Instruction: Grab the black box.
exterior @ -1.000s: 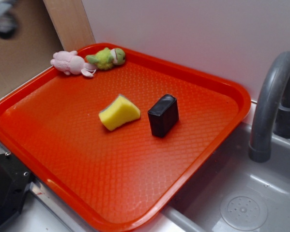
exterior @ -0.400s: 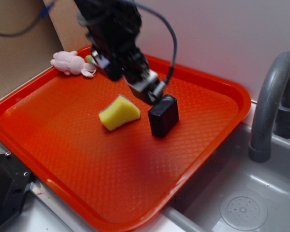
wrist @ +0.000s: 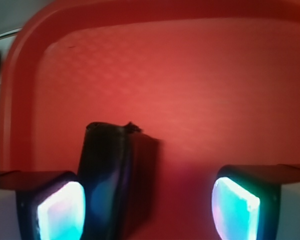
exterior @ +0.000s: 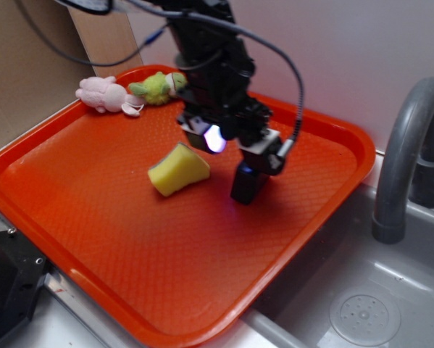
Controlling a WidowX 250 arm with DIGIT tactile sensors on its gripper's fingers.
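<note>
Between spread fingers (wrist: 59,210) (wrist view): black box (wrist: 109,180).

- we find no text, label, brand, number or sign that can be read in either view.
- the tray (exterior: 332,130), the black box (exterior: 247,185), the sponge (exterior: 177,169), the two soft toys (exterior: 104,94) and the gripper (exterior: 254,156) carry no writing that we can make out.
</note>
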